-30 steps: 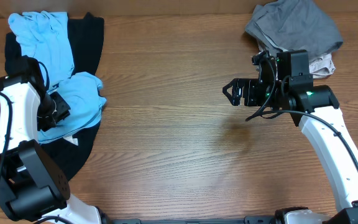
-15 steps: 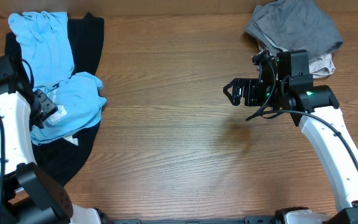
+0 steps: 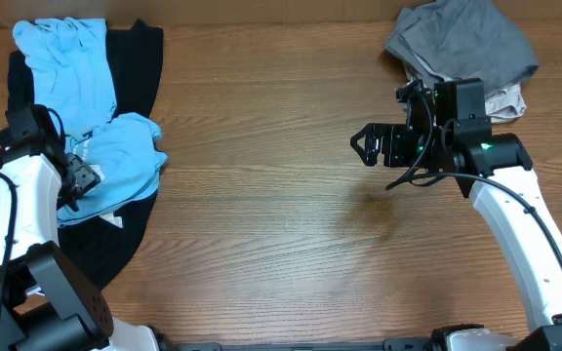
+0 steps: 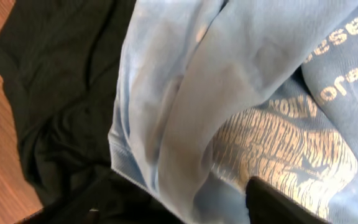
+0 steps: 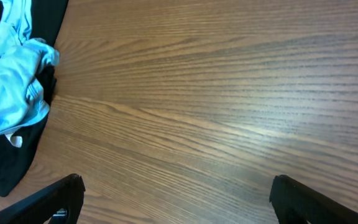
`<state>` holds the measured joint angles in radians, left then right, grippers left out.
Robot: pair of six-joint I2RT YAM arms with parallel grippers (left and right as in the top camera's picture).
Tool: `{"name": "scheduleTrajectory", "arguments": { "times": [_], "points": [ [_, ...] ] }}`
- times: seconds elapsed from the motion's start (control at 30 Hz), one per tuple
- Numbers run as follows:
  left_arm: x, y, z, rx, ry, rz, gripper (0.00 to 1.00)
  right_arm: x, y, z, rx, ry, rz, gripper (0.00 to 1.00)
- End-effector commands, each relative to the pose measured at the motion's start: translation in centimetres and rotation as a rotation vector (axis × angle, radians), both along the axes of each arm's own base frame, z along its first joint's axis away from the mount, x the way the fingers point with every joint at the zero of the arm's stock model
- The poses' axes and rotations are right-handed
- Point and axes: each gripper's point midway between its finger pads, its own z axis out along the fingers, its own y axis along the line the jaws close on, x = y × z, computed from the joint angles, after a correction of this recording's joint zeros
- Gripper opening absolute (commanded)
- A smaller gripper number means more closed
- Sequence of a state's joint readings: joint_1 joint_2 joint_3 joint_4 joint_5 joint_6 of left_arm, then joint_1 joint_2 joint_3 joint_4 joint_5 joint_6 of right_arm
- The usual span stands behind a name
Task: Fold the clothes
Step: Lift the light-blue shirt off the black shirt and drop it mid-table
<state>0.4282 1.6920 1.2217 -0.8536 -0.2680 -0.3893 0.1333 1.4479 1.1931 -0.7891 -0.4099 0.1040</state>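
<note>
Light blue T-shirt [image 3: 115, 156], pale printed lettering, over black garment [image 3: 137, 58] at left; grey clothes [image 3: 466, 44] far right; wood-grain brown table [image 3: 261, 195].

A wood-grain table [image 3: 281, 195] is carrying laundry at two ends: a black garment [image 3: 135, 78] is lying spread along its left side, while a crumpled grey garment [image 3: 466, 39] is sitting at the far right corner, a pale garment [image 3: 507, 100] showing at its edge.

table [image 3: 261, 244] | brown wood, grain running left to right | spans the overhead view from near edge to far | soft glare on its surface in the right wrist view
</note>
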Motion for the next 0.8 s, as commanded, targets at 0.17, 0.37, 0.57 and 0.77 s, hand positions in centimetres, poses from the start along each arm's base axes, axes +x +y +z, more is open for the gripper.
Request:
{"name": "scheduleTrajectory", "arguments": {
  "times": [0.17,0.37,0.57,0.77],
  "points": [
    [-0.3,-0.6,-2.9,-0.045,0.015,0.004,0.12,0.4,-0.2,0.5,-0.009,-0.017,-0.002,1.0],
    [1.3,-1.9,-1.7,-0.125,-0.048,-0.043,0.04,0.4,-0.2,0.5,-0.009,-0.014,-0.002,0.96],
    [5.3,-4.0,7.2,-0.213,-0.264,-0.2,0.04,0.4,-0.1,0.7,-0.004,-0.022,0.0,0.91],
    [6.9,-6.5,20.9,-0.204,-0.547,-0.34,0.04,0.0,1.0,4.6,0.067,-0.099,0.039,0.9]
  ]
}}
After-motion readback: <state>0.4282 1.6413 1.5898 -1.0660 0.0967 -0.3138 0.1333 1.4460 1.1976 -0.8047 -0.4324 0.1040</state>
